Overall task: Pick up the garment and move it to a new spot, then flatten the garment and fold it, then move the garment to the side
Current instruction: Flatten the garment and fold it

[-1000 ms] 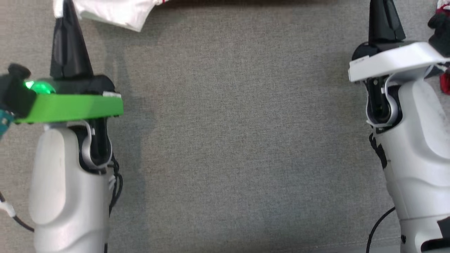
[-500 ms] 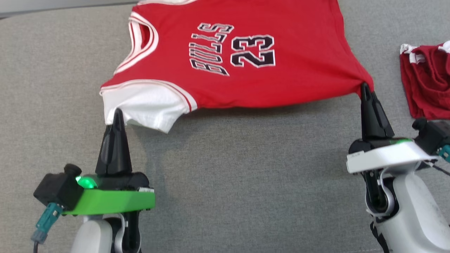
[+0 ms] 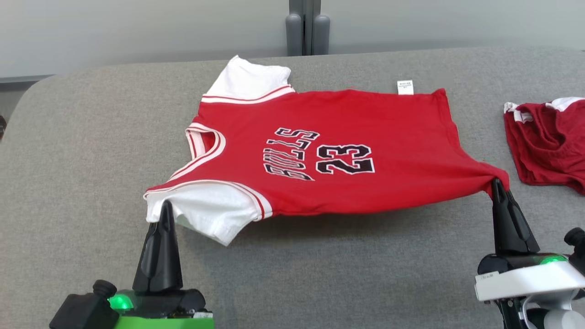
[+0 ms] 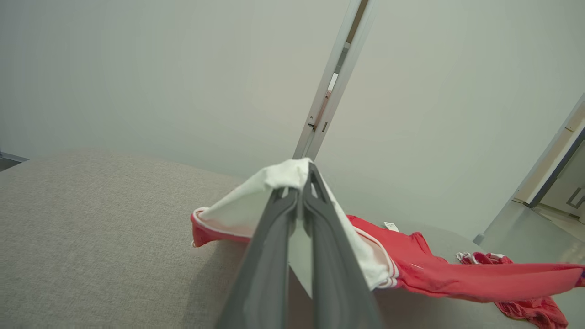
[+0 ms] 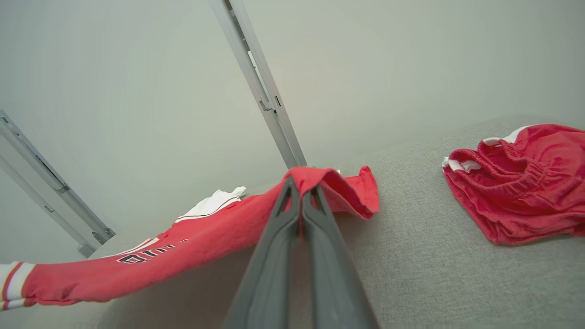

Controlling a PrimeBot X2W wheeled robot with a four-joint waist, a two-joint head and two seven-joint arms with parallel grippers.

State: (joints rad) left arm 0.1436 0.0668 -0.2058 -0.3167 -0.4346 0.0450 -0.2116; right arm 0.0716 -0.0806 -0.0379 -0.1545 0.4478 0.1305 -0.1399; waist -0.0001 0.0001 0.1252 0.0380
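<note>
A grey fabric surface (image 3: 91, 137) with a rounded far-left corner spreads across the head view. At its right side lies a crumpled dark red garment (image 3: 544, 141) with white trim; the right wrist view shows its gathered elastic band. Behind stands a pale wall (image 3: 137, 27), with a grey post (image 3: 307, 27) upright at the surface's far edge.

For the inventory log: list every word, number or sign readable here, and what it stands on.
"BULLS": black, white-outlined print on the garment.
"23": same print, beside it.
White tag at the garment's edge: too small to read.
Label on the right wrist's white housing: too small to read.
</note>
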